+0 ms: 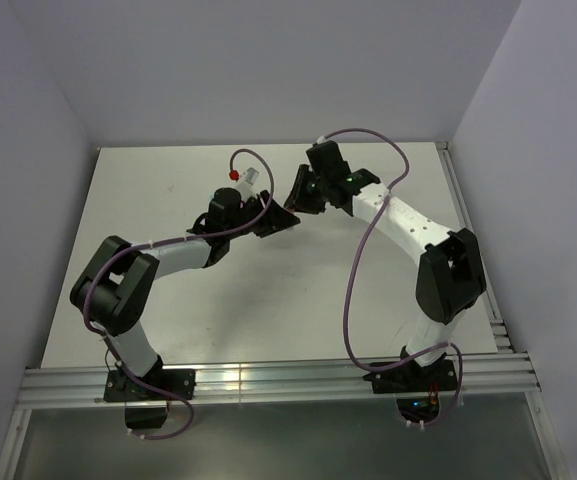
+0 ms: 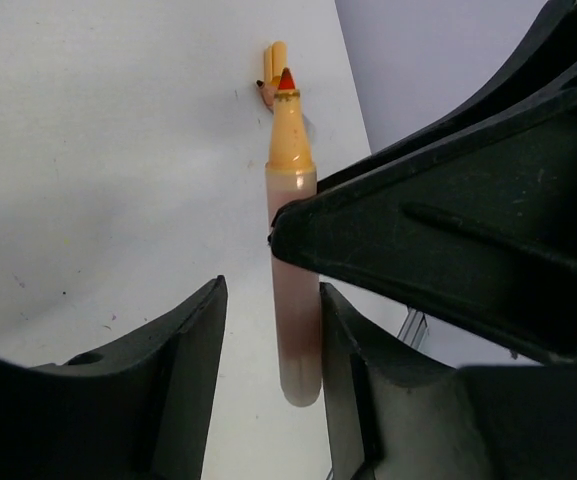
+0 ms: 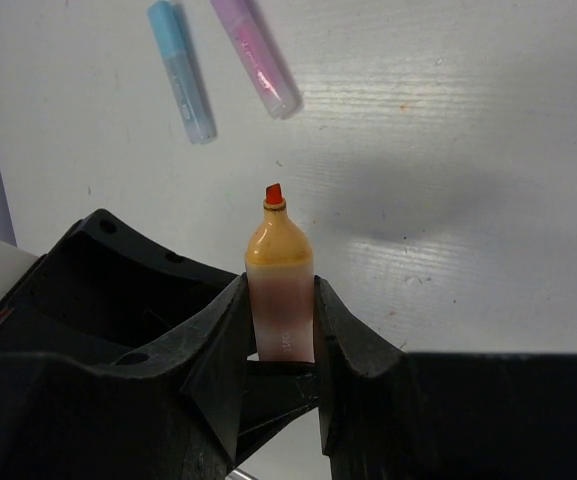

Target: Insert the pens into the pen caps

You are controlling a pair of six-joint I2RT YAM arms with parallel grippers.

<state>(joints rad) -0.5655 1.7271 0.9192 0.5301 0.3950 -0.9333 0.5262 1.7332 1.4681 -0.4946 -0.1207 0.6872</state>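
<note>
My right gripper [image 3: 280,290] is shut on a peach pen [image 3: 279,262] with an orange neck and a bare red tip, and holds it above the table. In the left wrist view the same pen [image 2: 293,230] runs between my left gripper's [image 2: 271,300] open jaws, its blunt end against the right-hand finger, with a gap on the other side. The right gripper's black finger [image 2: 448,230] crosses over it. A small orange cap [image 2: 276,55] lies on the table beyond the tip. In the top view both grippers, left [image 1: 266,222] and right [image 1: 293,200], meet mid-table.
A light blue pen [image 3: 181,70] and a pink pen with a purple end [image 3: 255,58] lie side by side on the white table [image 3: 468,120] beyond the right gripper. Grey walls close in the table on three sides [image 1: 268,70].
</note>
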